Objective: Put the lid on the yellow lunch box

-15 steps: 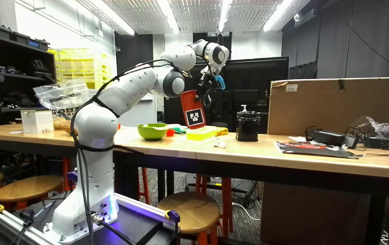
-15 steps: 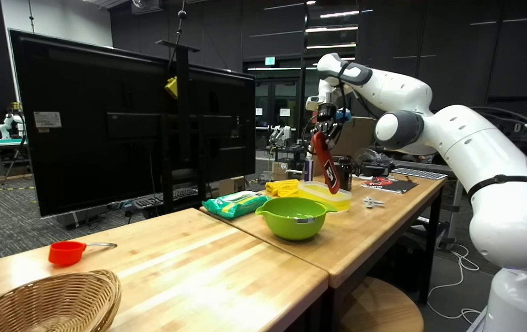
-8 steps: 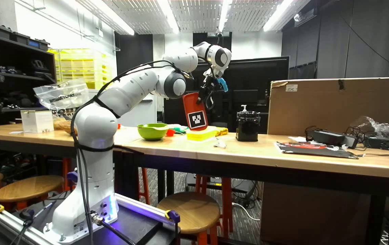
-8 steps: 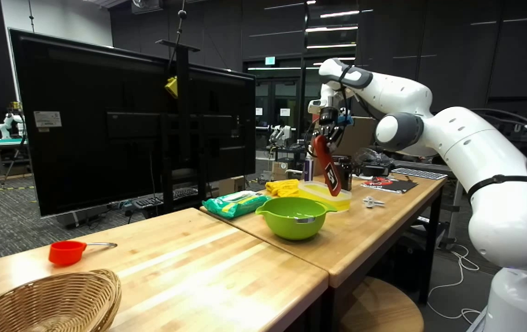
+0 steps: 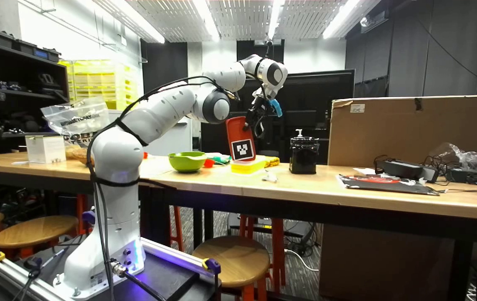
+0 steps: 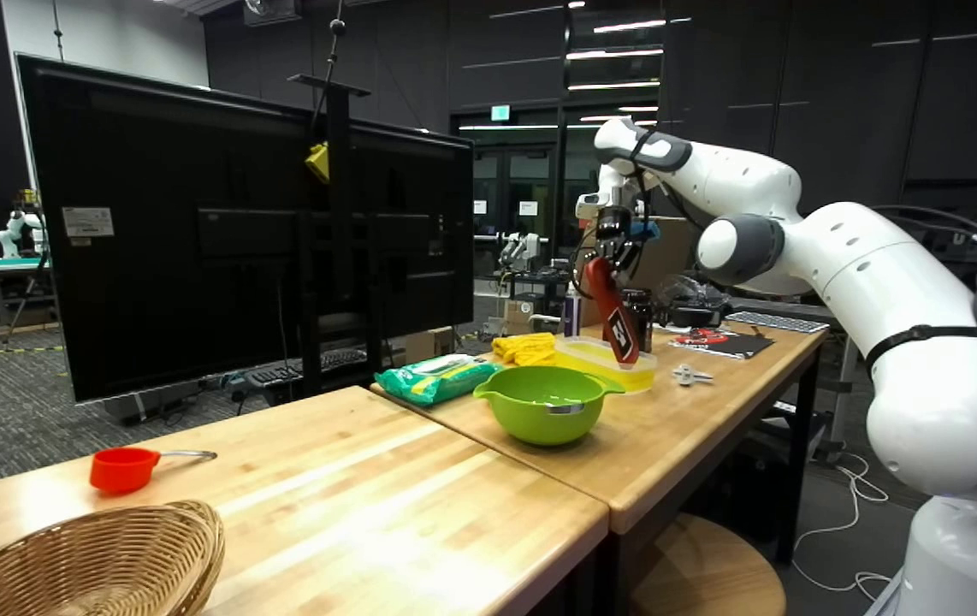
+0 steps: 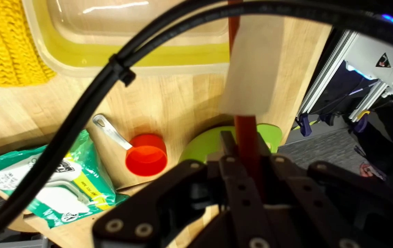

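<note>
Your gripper (image 7: 245,144) pinched the lid (image 5: 239,136) close to its upper end, and below that grip the lid hung on edge rather than flat. In both exterior views its long axis ran steeply, from about 11 o'clock at the top to 5 o'clock at the low end. The yellow lunch box (image 5: 247,168) lay at 6 o'clock from your gripper in those views, open-topped and resting flat; in the wrist view it lay between 10 and 11 o'clock. The lid's low end showed against the rim, but whether it touched you could not tell. In my judgement your coming move turned on tilt: the lid called for a swing from upright to level before it could seat, and a straight push down might have shoved the yellow lunch box along.

Beneath was the wooden table (image 6: 660,428). Around the yellow lunch box, in an exterior view, you had the green bowl (image 6: 531,419) near at 8 o'clock, the yellow cloth (image 6: 525,349) just beside at 9 and the black jar (image 6: 643,319) at 1. Farther off, a large black screen (image 6: 240,222) stood at 10.
</note>
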Robot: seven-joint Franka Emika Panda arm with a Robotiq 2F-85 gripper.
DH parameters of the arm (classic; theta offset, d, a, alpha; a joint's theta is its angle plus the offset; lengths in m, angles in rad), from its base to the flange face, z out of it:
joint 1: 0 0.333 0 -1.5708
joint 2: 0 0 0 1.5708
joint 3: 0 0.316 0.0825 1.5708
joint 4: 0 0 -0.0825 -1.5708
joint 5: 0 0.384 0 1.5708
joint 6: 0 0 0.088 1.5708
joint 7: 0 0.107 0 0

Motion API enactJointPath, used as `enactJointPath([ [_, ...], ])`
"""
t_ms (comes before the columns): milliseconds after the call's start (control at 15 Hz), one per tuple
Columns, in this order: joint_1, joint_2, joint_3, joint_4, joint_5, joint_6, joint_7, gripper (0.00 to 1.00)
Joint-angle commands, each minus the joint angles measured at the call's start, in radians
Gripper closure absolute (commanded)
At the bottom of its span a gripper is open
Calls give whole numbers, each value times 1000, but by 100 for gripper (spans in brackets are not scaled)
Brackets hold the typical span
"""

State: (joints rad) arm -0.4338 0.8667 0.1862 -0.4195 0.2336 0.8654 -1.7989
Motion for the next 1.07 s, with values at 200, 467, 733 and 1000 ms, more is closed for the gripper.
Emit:
enactJointPath([
  [200, -24, -29, 6, -50, 15, -40, 47, 97],
  [467, -20, -30, -6, -44, 1, -78, 81, 62],
  [733, -21, -29, -6, -38, 2, -91, 103, 40],
  [1000, -20, -29, -6, -34, 0, -84, 101, 14],
])
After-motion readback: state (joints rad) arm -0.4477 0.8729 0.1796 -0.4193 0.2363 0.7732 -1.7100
